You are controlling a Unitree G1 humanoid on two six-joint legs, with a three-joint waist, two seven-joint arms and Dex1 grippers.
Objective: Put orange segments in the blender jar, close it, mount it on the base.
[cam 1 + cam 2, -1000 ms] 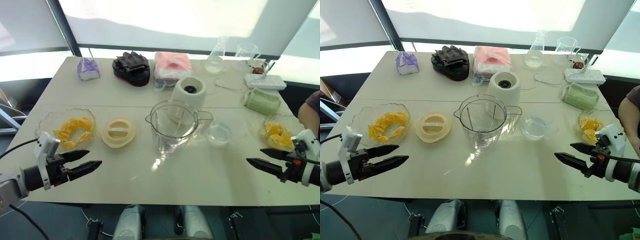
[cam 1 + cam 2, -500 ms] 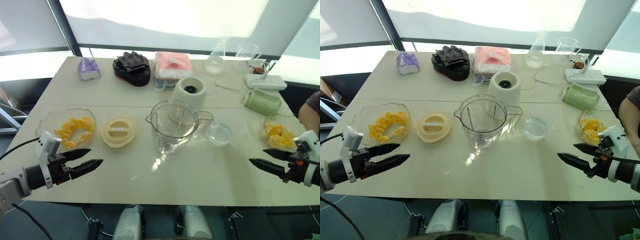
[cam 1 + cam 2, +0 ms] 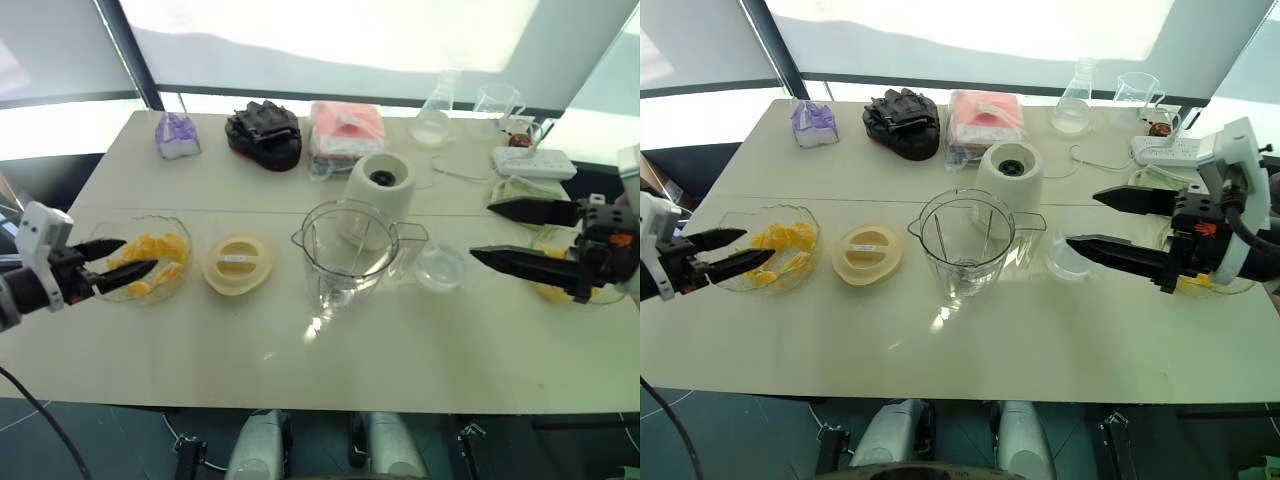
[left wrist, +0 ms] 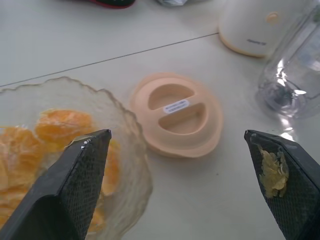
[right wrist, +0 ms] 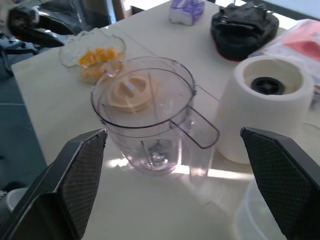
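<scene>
Orange segments (image 3: 150, 262) lie in a scalloped glass bowl (image 3: 105, 235) at the table's left. My left gripper (image 3: 139, 254) is open, its tips over that bowl's near rim; a bit of pulp sticks to one of its fingers (image 4: 272, 172). The clear blender jar (image 3: 350, 255) stands empty and uncovered mid-table, its cream lid (image 3: 237, 264) lying to its left. The cream base (image 3: 380, 190) stands just behind the jar. My right gripper (image 3: 481, 231) hangs open above the table, right of the jar and pointing at it. More segments (image 3: 553, 291) lie in a right-hand bowl, mostly hidden behind that gripper.
A small clear cup (image 3: 440, 267) sits right of the jar. Along the back edge are a purple item in a clear holder (image 3: 177, 137), a black bundle (image 3: 264, 135), a pink packet (image 3: 345, 130), a conical flask (image 3: 432, 115), a beaker (image 3: 494, 105) and a power strip (image 3: 530, 162).
Both arms have left the front edge. The left gripper moved back and left to the left bowl. The right gripper rose, rolled and swung left toward the jar. Both stayed open.
</scene>
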